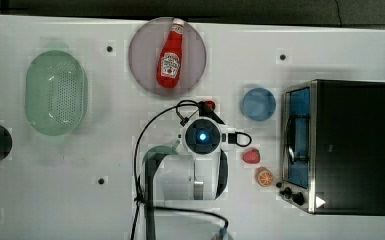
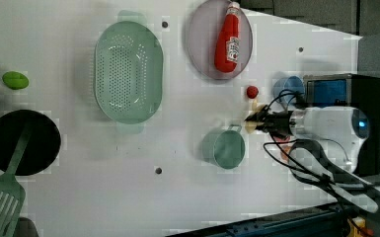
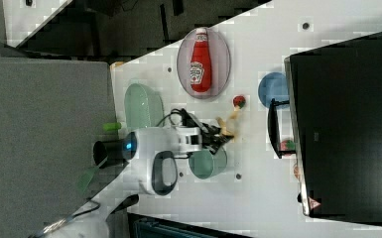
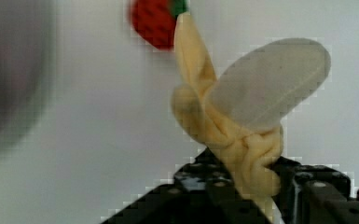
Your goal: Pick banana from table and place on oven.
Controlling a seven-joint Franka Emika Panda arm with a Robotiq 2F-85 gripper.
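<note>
Tool (image 4: 256,196) apparently gripping one banana (image 4: 224,121), one oven (image 1: 352,145)

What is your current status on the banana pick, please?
Gripper shut on banana. Oven top bare. Strawberry and orange slice lie between arm and oven.

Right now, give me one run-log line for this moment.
stage: pickup | gripper: shut on pale-yellow toy banana | white table: under banana | black-topped toaster oven: top bare | placing: not yet done

Ketchup bottle (image 1: 170,56) lies on grey plate (image 1: 142,45); green colander (image 1: 55,93) w/ perforated base sits well apart; blue disc (image 1: 258,104) nr strawberry (image 1: 251,156).
</note>
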